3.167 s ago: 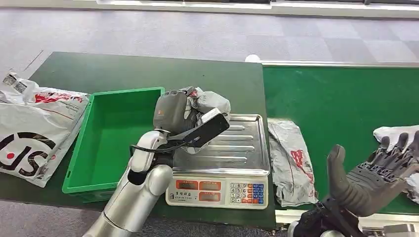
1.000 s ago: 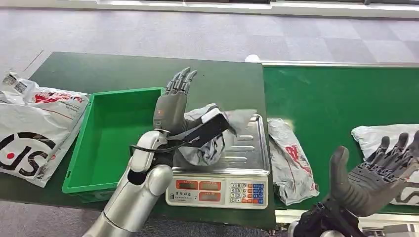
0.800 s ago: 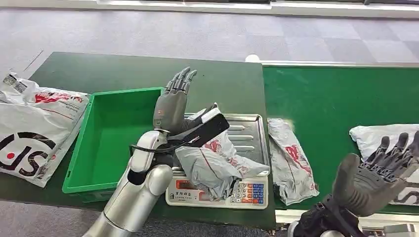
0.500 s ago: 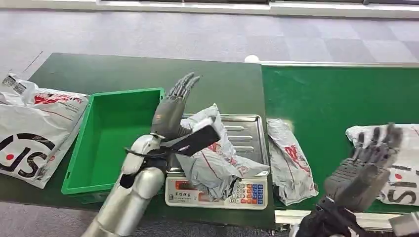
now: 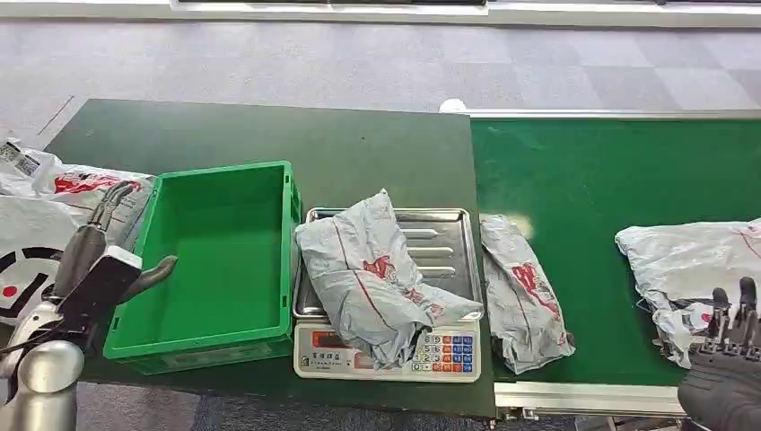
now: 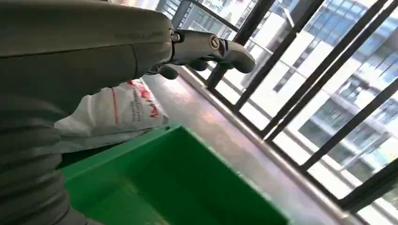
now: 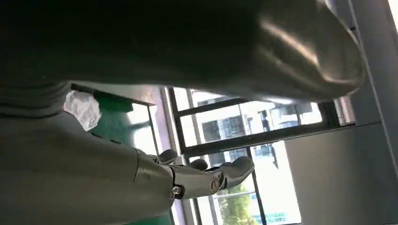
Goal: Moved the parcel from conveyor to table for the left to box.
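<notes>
Grey parcel [image 5: 372, 274] is lying on the scale tray [image 5: 449, 238], long axis running away from the robot, nearer the left hand [image 5: 103, 260], which is hovering spread and empty at the green box's near left corner, right hand [image 5: 727, 377] likewise holding nothing.

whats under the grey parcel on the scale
The grey parcel lies on the scale's steel tray and droops over part of its front panel. The displays beneath it are covered.

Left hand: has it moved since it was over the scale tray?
Yes. The left hand has pulled back to the green bin's near left corner, empty, away from the scale.
</notes>
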Controlling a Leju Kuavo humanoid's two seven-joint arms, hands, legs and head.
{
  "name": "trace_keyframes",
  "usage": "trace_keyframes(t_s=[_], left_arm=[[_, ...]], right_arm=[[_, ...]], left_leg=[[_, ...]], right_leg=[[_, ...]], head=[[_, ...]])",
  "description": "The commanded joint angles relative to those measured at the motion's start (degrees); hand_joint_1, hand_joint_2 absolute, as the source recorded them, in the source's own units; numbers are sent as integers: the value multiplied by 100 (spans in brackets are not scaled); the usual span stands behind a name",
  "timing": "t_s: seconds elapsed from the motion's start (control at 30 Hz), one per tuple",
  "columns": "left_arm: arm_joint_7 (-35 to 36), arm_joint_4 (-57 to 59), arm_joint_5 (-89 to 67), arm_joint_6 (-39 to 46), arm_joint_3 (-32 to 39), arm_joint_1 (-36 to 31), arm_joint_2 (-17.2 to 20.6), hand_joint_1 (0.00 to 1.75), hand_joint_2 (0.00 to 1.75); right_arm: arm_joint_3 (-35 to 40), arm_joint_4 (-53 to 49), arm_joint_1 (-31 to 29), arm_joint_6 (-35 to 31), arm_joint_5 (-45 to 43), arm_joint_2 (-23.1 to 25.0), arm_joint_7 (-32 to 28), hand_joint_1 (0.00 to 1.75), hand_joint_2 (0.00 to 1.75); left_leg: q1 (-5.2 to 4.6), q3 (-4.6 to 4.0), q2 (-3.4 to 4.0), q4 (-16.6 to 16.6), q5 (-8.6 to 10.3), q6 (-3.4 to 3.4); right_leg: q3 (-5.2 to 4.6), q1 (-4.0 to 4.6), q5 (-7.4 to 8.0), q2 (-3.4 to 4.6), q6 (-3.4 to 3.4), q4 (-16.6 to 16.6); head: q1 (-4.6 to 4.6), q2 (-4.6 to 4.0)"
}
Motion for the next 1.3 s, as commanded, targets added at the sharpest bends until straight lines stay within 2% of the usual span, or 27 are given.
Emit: trace_keyframes(t_s=[0.03, 0.13, 0.27, 0.33, 0.37, 0.5, 0.57, 0.6, 0.7, 0.77, 0.83, 0.87, 1.0, 1.03, 1.13, 1.2, 1.3], left_arm=[[-49, 91, 2899, 1170, 1224, -696, -380, 0, 175], [-187, 174, 3213, 1166, 1312, -754, -349, 0, 175], [-250, 79, 3295, 783, 634, -605, 15, 0, 175], [-254, 31, 3267, 790, 561, -560, -21, 0, 175], [-217, -32, 2947, 571, 218, -416, 211, 0, 175], [-14, -170, 2078, 69, -825, -31, 415, 0, 175], [-14, -137, 1970, 77, -970, -7, 424, 0, 175], [62, -87, 1785, -144, -1289, -12, 610, 0, 175], [112, 50, 1294, -277, -1891, -96, 730, 0, 175], [100, 203, 980, -319, -2514, -268, 736, 0, 175], [226, 376, 944, -281, -3164, -520, 823, 0, 175], [248, 404, 961, -220, -3240, -551, 816, 0, 175], [255, 411, 953, -224, -3314, -595, 888, 0, 175], [322, 466, 846, -250, -3533, -668, 949, 0, 175], [491, 602, 538, -76, -3965, -771, 808, 0, 175], [728, 725, 10, 240, -4317, -851, 466, 0, 175], [923, 932, -323, 499, -4778, -960, 185, 0, 175]], right_arm=[[-190, 49, -152, -293, 115, 238, 12, 0, 0], [-157, 35, -169, -407, 121, 238, 29, 0, 0], [-95, -1, -71, -713, 103, 238, -54, 0, 0], [-99, 2, -68, -708, 99, 238, -57, 0, 0], [-110, 9, -85, -742, 77, 238, -68, 0, 0], [-56, 69, -186, -791, 88, 238, -51, 0, 0], [-26, 81, -204, -803, 107, 238, -48, 0, 0], [12, 105, -208, -793, 129, 215, -50, 0, 0], [160, 177, -231, -904, 146, 144, -69, 0, 0], [480, 304, -169, -1163, 149, -64, -139, 0, 0], [1022, 482, -14, -1660, 26, -513, -286, 0, 0], [1100, 514, 9, -1745, 1, -573, -332, 0, 0], [1176, 536, 54, -1807, -45, -660, -364, 0, 0], [1318, 555, 114, -1892, -107, -819, -383, 0, 0], [1551, 669, 99, -2030, -234, -1076, -434, 0, 0], [1771, 859, -59, -2009, -312, -1306, -408, 0, 0], [2028, 1169, -313, -2040, -363, -1508, -406, 0, 0]], left_leg=[[10, -9, -7, 5, 5, -1], [2, 4, -4, -7, 11, -4], [6, 4, -12, -1, 14, -9], [7, 5, -14, -3, 14, -8], [5, 5, -14, -3, 14, -8], [3, 8, -13, -7, 16, -7], [2, 9, -19, -10, 19, -6], [5, 14, -26, -27, 29, -3], [5, 5, -15, -7, 18, -7], [6, 7, -20, -21, 27, -6], [5, 8, -34, -11, 22, -7], [5, 6, -49, -15, 28, -4], [6, 7, -25, -19, 28, 1], [3, 6, -15, -11, 21, -3], [5, 8, -27, -14, 25, -3], [4, 11, -27, -14, 24, -2], [3, 10, -29, -17, 28, 3]], right_leg=[[-3, 13, 6, -8, -3, -3], [5, 10, 9, -4, -5, -5], [8, 14, 4, -9, -2, -2], [12, 15, 5, -11, -2, -6], [11, 13, 4, -10, -1, -4], [14, 11, 6, -11, -1, -8], [15, 9, 6, -17, -1, -11], [23, 13, 16, -24, -2, -31], [14, 12, 10, -11, -3, -12], [17, 14, 18, -17, -5, -24], [20, 13, 9, -31, -2, -16], [26, 13, 11, -46, 0, -23], [21, 15, 20, -21, -1, -28], [15, 11, 17, -13, -2, -17], [19, 14, 17, -26, -1, -22], [23, 12, 17, -23, 1, -22], [26, 11, 24, -24, 4, -31]], head=[[0, 0], [0, 0], [0, 0], [0, 0], [0, 0], [0, 0], [0, 0], [0, 0], [0, 0], [0, 0], [0, 0], [0, 0], [0, 0], [0, 0], [0, 0], [0, 0], [0, 0]])
